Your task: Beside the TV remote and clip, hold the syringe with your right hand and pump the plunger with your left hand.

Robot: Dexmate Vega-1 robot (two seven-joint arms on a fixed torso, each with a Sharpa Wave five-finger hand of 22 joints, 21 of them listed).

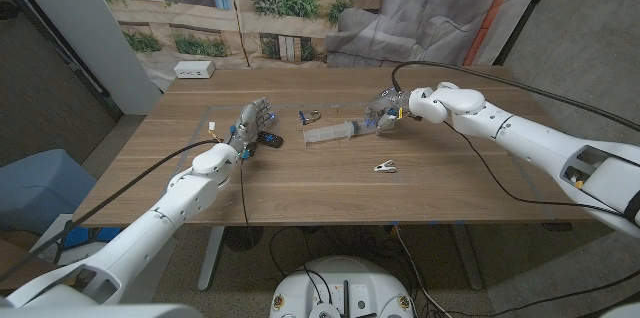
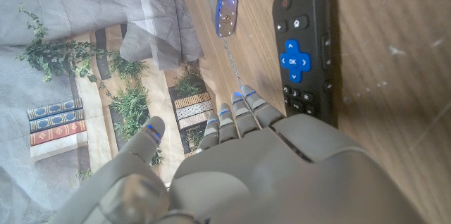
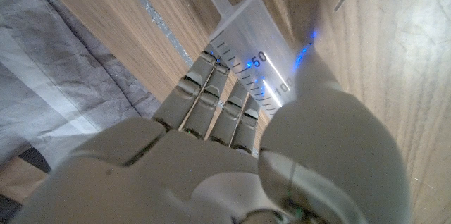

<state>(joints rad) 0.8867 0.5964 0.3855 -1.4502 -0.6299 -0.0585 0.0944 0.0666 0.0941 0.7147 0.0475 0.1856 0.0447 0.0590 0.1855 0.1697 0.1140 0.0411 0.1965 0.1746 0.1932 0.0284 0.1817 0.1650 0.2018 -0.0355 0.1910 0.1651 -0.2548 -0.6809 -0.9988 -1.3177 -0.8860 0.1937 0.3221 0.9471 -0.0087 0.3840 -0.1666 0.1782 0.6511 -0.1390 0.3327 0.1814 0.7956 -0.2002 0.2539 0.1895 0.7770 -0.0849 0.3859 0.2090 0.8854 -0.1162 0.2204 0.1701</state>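
The syringe (image 1: 338,132), a clear plastic barrel with printed graduations, lies on its side near the middle of the wooden table (image 1: 330,193), and I judge it light, rigid and rather slick, likely to roll or slip under a loose grip. My right hand (image 1: 385,113) is at its right end; in the right wrist view its fingers (image 3: 211,101) lie pressed side by side over the graduated barrel (image 3: 257,55), the thumb opposite, though I cannot tell whether they are actually gripping it. I would hold it around the barrel, leaving the end toward the left free for pumping; which end carries the plunger is not clear to me. My left hand (image 1: 252,124) stands well apart from the syringe, holding nothing, fingers straight and close together with the thumb apart, just beside the TV remote (image 2: 304,48). A small blue-and-silver object (image 2: 225,9) lies beyond the remote. The clip (image 1: 385,167) rests nearer me, on bare wood.
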